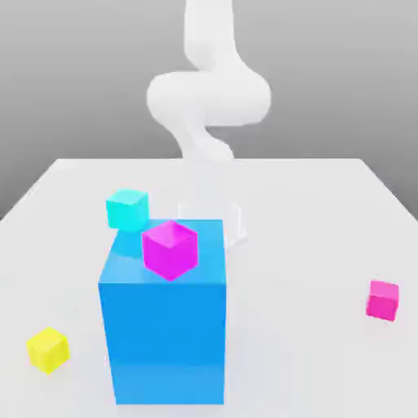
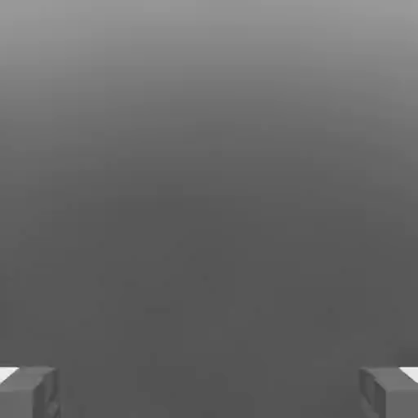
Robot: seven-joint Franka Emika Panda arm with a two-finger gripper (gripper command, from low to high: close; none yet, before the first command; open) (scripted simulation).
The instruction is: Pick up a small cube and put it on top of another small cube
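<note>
Stacking has not begun, judging by the loose cubes: magenta cube (image 1: 171,248) at right, cyan cube (image 1: 126,208) upper left, yellow cube (image 1: 47,349) lower left. Tool (image 2: 209,392) fingers stand wide apart, holding nothing.

Simulated tabletop, plain white table (image 1: 326,212), grey void

Even, diffuse brightness is seen across the exterior view, with no glare or hot spots. The white table (image 1: 326,212) is lit almost to the point of washing out, and only faint, soft shadows are cast beside the blue block (image 1: 163,326) and the small cubes. The top of the block is rendered lighter than its front face, so light is suggested from above. The white arm (image 1: 208,98) is softly blurred against a grey gradient backdrop. In the hand view, a dim, smooth grey gradient is shown, darker lower down.
</note>
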